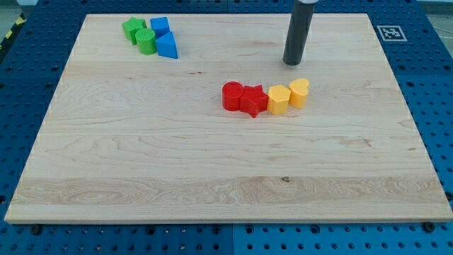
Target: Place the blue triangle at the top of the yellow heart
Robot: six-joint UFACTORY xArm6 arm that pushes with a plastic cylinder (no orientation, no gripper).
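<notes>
Red cylinder point(233, 95), red star point(254, 100), yellow hexagon point(279, 100) and yellow heart point(299, 93): sitting mid-board in a touching row.

My tip point(292, 62): resting over bare board beyond the heart, rod standing upright; no jaws to report, nothing pushed.

Blue triangle point(167, 45): lying at the view's top left, touching the blue cube point(160, 27) and green blocks point(140, 34), untouched.

Step, judged: approach not yet begun; the next move is calling for travel leftward, beyond the triangle.

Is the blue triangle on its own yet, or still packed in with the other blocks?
Still packed in: the blue triangle touches the green blocks and blue cube at the view's top left. My tip is far right.
</notes>
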